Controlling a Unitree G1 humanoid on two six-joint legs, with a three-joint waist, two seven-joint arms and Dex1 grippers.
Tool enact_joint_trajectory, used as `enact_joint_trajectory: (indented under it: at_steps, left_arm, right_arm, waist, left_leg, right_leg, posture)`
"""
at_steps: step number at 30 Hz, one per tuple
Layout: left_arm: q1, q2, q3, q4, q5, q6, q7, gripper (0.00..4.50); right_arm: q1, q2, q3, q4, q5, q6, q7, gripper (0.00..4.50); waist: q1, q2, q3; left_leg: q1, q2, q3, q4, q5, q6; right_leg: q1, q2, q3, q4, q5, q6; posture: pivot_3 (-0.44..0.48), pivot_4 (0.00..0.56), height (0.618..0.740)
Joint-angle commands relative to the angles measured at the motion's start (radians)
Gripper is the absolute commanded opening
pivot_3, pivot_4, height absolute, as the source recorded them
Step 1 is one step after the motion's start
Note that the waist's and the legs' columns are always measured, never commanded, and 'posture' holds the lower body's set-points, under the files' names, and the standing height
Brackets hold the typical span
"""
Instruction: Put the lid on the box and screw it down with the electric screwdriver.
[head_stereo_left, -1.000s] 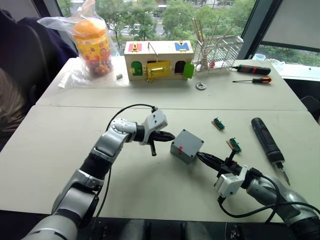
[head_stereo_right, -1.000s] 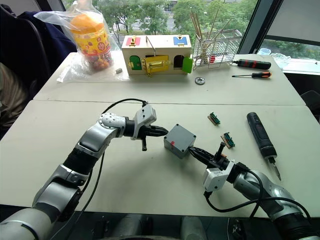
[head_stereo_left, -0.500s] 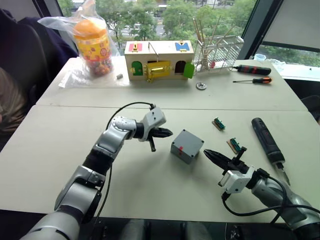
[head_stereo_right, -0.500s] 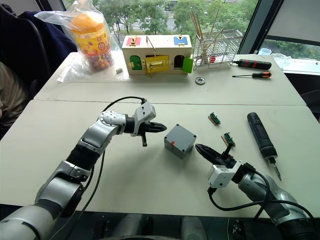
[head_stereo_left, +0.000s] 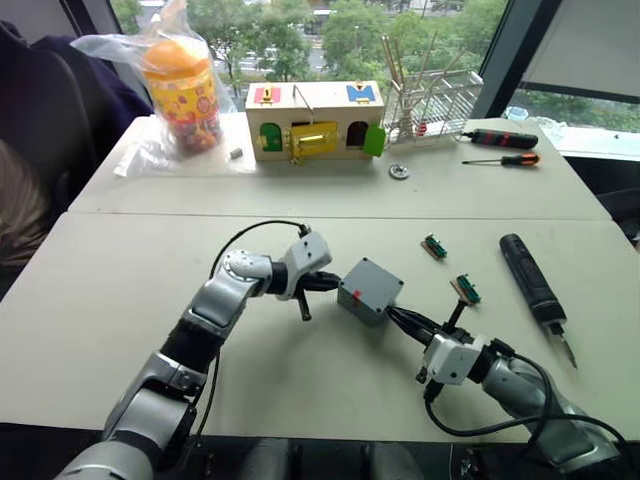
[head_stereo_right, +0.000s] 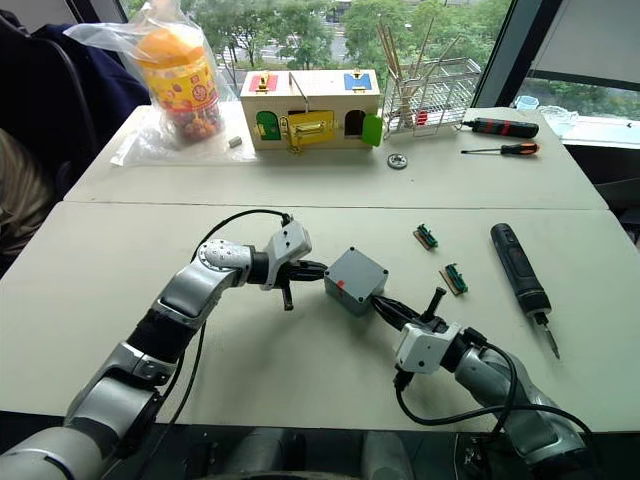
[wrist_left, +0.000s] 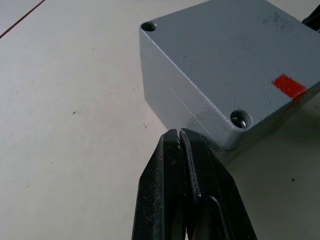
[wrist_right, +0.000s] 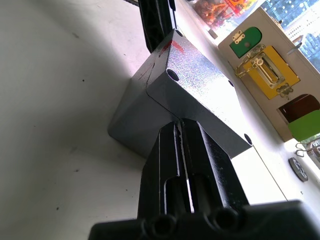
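The grey box (head_stereo_left: 366, 297) stands in the middle of the near table with the lid (wrist_right: 205, 95) lying on top of it; a seam runs between them, and a red mark (wrist_left: 289, 85) shows on the lid. My left gripper (head_stereo_left: 332, 283) is shut, its tips (wrist_left: 179, 132) against the box's left side near a corner screw hole. From the right, my right gripper (head_stereo_left: 393, 314) is shut too, its tips (wrist_right: 179, 122) pressing the box's near right side. The black electric screwdriver (head_stereo_left: 530, 285) lies on the table to the right, apart from both grippers.
Two small green circuit boards (head_stereo_left: 435, 246) (head_stereo_left: 467, 289) lie between the box and the screwdriver. On the far table stand a wooden box with coloured doors (head_stereo_left: 316, 121), a bagged candy jar (head_stereo_left: 180, 90), a wire rack (head_stereo_left: 432, 105), two hand screwdrivers (head_stereo_left: 503, 139) and a washer (head_stereo_left: 399, 172).
My right gripper pulled back from the box, then returned and touches it again. My left gripper moved lower and closer, against the box's left side.
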Motion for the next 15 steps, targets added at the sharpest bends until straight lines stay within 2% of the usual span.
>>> enact_joint_trajectory:
  at_steps: [1,7,15]
  left_arm:
    - [0.017,-0.011,-0.015,-0.084,-0.021,0.03,-0.002,0.0]
    - [0.053,-0.014,-0.017,-0.159,-0.036,0.083,0.004,0.0]
    - [0.051,-0.034,-0.01,-0.171,-0.048,0.104,0.006,0.0]
  right_arm:
    - [-0.036,0.005,0.004,0.02,0.006,-0.011,0.01,0.05]
    - [-0.085,-0.016,-0.005,0.093,0.017,-0.042,0.03,0.05]
    - [-0.126,-0.027,-0.012,0.146,0.021,-0.06,0.038,0.05]
  waist:
    - [0.002,0.0,0.0]
    - [0.004,0.0,0.0]
    - [0.003,0.0,0.0]
  left_leg:
    - [0.0,0.0,0.0,0.0,0.0,0.0]
    - [0.0,0.0,0.0,0.0,0.0,0.0]
    - [0.0,0.0,0.0,0.0,0.0,0.0]
  right_leg:
    - [0.0,0.0,0.0,0.0,0.0,0.0]
    - [0.0,0.0,0.0,0.0,0.0,0.0]
    - [0.0,0.0,0.0,0.0,0.0,0.0]
  posture:
    - [0.0,0.15,0.74]
    - [0.0,0.15,0.74]
    - [0.0,0.15,0.74]
